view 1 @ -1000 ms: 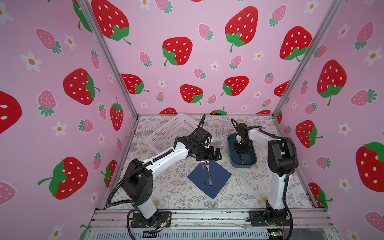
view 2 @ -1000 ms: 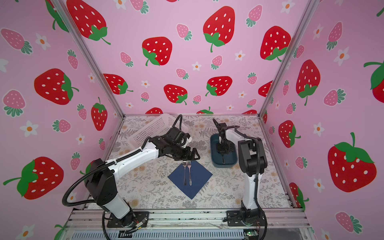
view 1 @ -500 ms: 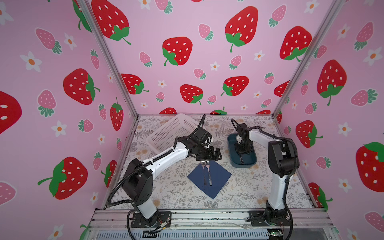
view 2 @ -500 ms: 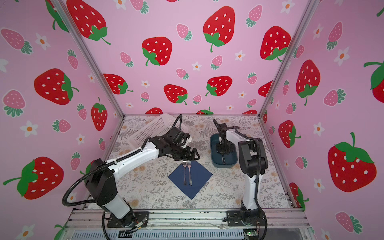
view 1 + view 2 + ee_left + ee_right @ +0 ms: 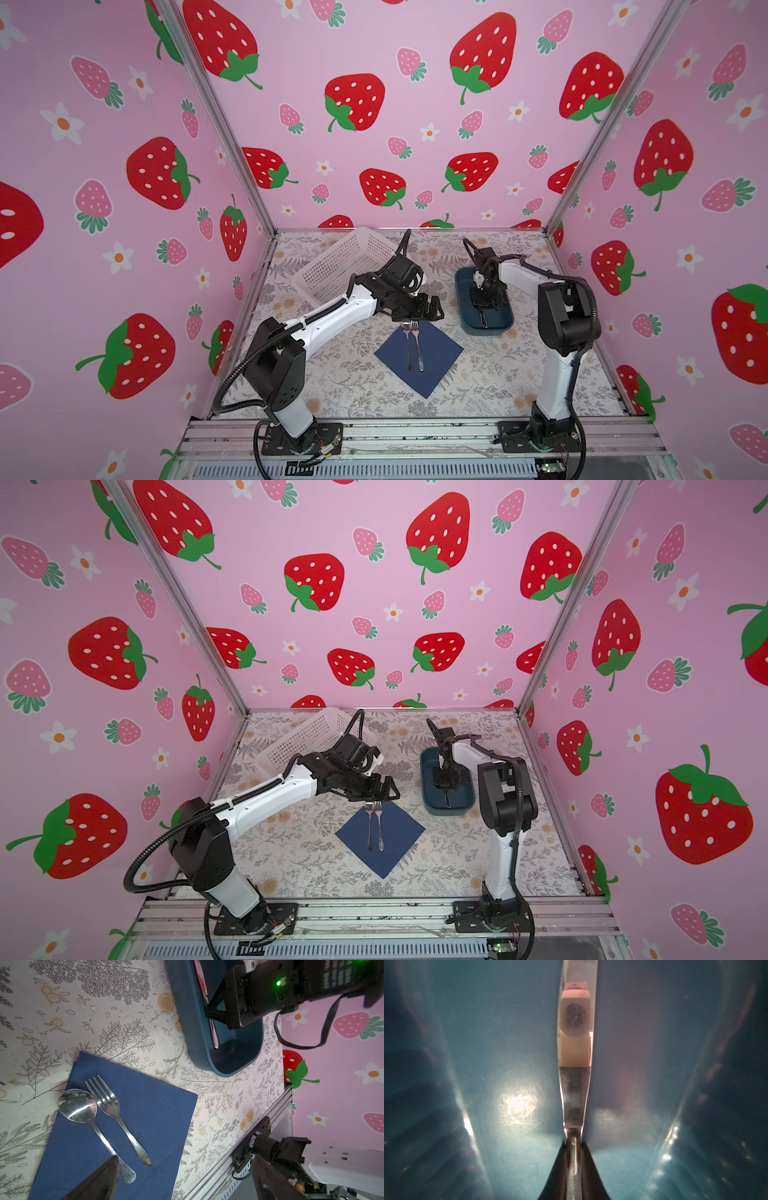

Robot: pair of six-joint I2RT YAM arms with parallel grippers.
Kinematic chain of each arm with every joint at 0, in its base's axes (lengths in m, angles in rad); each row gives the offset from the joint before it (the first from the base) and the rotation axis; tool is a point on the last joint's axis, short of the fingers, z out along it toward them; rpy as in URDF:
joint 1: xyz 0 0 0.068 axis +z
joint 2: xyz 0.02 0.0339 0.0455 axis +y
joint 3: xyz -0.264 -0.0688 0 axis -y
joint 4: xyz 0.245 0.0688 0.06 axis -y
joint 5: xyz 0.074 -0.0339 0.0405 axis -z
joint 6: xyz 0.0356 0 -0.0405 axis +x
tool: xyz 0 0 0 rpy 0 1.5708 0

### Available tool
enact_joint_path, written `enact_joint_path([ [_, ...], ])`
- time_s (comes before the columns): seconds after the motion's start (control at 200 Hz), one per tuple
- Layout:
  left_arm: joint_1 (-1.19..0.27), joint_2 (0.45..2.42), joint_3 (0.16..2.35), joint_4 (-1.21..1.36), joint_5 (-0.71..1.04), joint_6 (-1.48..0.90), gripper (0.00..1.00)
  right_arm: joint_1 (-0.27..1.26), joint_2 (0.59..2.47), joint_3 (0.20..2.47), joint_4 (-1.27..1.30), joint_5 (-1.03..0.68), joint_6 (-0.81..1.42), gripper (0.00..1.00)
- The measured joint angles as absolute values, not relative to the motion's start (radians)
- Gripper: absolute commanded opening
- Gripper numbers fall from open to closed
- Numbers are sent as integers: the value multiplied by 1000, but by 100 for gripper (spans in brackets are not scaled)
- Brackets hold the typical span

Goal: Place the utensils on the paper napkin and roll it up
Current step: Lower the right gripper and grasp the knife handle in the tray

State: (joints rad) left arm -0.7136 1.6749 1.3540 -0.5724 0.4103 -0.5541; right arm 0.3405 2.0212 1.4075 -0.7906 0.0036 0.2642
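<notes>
I see the navy paper napkin (image 5: 440, 359) flat on the worktop, turned as a diamond with one corner at 12 o'clock. On it the silver spoon (image 5: 78, 1105) and fork (image 5: 108, 1101) lie side by side, heads at 12, handles at 6. The knife (image 5: 574, 1088) lies in the teal tray (image 5: 488, 330) at 2 o'clock from the napkin, pinched between the right fingers (image 5: 593, 1178).

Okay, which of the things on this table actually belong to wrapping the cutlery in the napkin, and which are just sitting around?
Part of the job:
- paper napkin
- spoon and fork, lying on the napkin
- knife, gripped by the right gripper

Just lying about:
- teal tray, which only holds the knife
- white basket, behind the left arm
</notes>
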Motion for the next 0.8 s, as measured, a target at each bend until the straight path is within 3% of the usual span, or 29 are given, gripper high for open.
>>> enact_joint_path([
  [0.225, -714, 1674, 1352, -572, 411, -554, 100, 343, 2009, 1406, -778, 10, 266, 7],
  [0.8, -714, 1628, 1312, -541, 404, -573, 100, 337, 1947, 1446, -783, 8, 294, 7],
])
